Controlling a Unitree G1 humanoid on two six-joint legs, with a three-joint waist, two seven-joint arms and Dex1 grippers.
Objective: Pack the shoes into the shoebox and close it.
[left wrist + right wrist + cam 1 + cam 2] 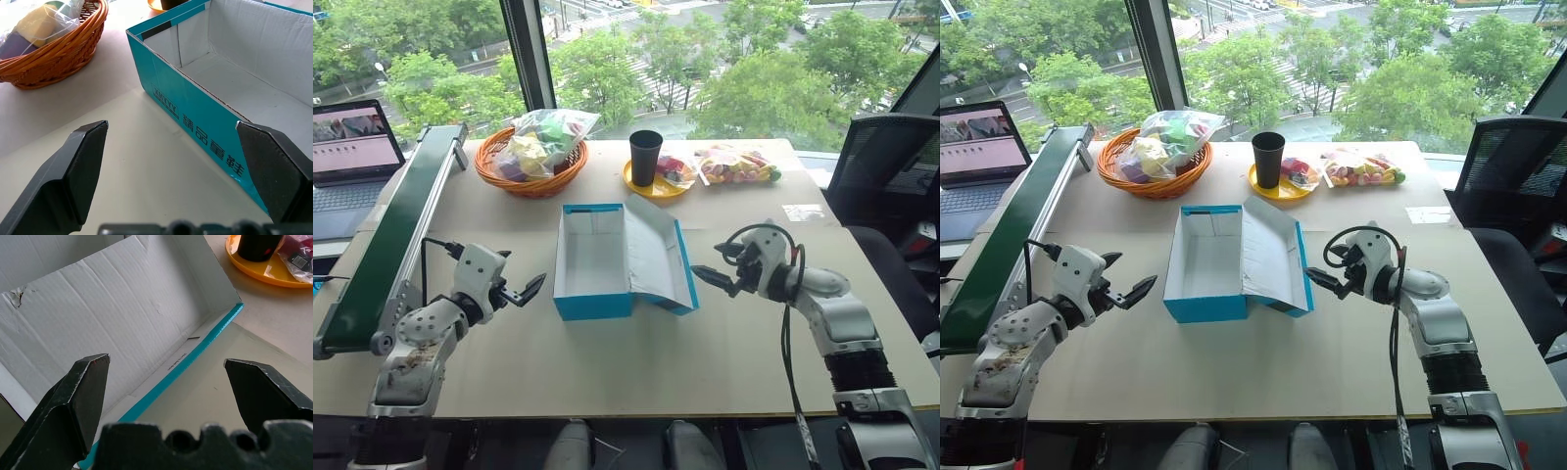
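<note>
Both black two-fingered grippers, left (530, 291) and right (705, 277), gape wide, empty; between them sits the rectangular turquoise cardboard shoebox (592, 305), lid open rightward.

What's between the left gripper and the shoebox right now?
Nothing: bare tabletop separates the open left gripper from the shoebox, as the left eye view shows.
</note>
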